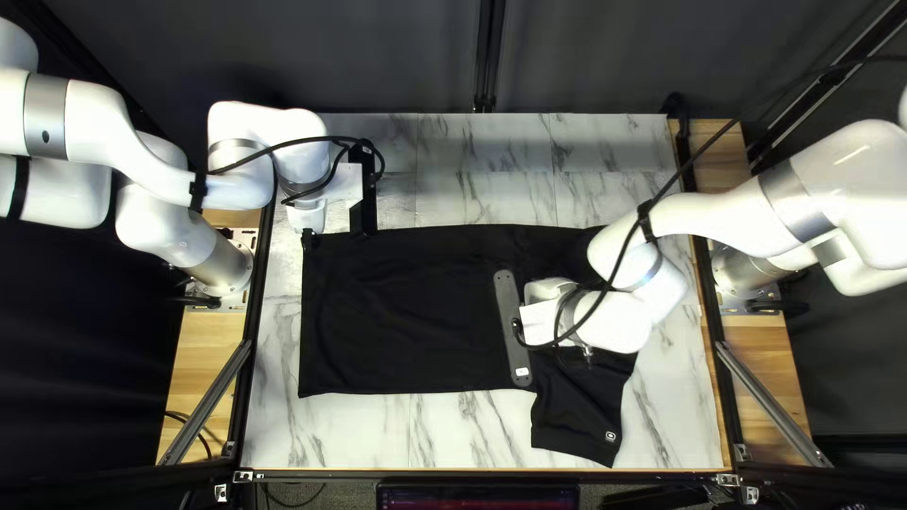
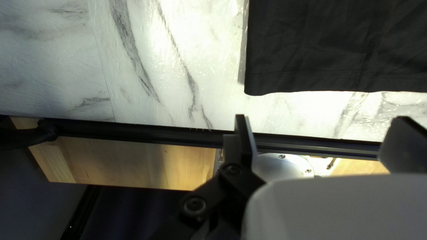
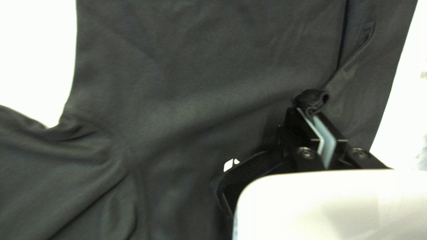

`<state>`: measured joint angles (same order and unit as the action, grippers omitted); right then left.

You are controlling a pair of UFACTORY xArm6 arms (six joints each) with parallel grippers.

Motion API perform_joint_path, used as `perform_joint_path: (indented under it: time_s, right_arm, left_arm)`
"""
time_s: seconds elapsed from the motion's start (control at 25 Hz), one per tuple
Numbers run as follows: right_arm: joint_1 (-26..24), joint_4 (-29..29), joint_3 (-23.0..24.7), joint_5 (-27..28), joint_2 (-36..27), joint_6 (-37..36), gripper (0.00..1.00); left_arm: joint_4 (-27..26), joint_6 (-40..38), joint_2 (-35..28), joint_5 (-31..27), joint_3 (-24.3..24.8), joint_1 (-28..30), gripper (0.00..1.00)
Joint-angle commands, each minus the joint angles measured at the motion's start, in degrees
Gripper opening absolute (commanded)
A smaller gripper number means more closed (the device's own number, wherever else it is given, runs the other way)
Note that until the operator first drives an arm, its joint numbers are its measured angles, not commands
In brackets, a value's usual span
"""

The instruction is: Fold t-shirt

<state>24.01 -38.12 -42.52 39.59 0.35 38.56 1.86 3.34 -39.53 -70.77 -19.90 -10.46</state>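
Black fabric t-shirt [image 1: 406, 312] lies on white, grey-veined table [image 1: 472, 430]. Right hand [image 1: 541, 323] pinches small fold of its cloth; left hand [image 1: 334, 235] near hem, fingers spread.

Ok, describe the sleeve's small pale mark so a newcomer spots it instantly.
In the top left view, find the black t-shirt on the marbled table, then its sleeve reaching toward the near edge. The mark sits by that sleeve's hem; unlike the white label on the grey bar, it is on cloth.
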Motion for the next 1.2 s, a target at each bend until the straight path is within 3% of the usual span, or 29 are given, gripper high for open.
perform_joint_path:
  time_s: [0.04,0.28,0.72,1.04,1.08,1.12,1.2]
  right_arm:
    - [0.8,2.5,0.3,1.8,-1.3,-1.0,0.00]
    - [0.6,4.9,2.3,2.2,-3.6,-2.2,0.00]
    - [-5.3,7.7,1.5,-5.8,2.3,-10.6,0.00]
    - [-5.8,9.3,2.0,-6.4,2.1,-12.8,0.02]
    - [-6.1,9.5,2.7,-6.8,1.6,-13.1,0.09]
    - [-6.5,9.8,3.1,-7.1,1.4,-13.6,0.67]
    - [-8.0,10.8,4.5,-7.8,0.3,-15.5,1.00]
  left_arm:
    - [0.0,0.0,0.0,0.0,0.0,0.0,1.00]
    - [0.0,0.0,0.0,0.0,0.0,0.0,1.00]
    - [0.0,0.0,0.0,0.0,0.0,0.0,1.00]
    - [0.0,0.0,0.0,0.0,0.0,0.0,1.00]
    - [0.0,0.0,0.0,0.0,0.0,0.0,1.00]
    - [0.0,0.0,0.0,0.0,0.0,0.0,1.00]
    - [0.0,0.0,0.0,0.0,0.0,0.0,1.00]
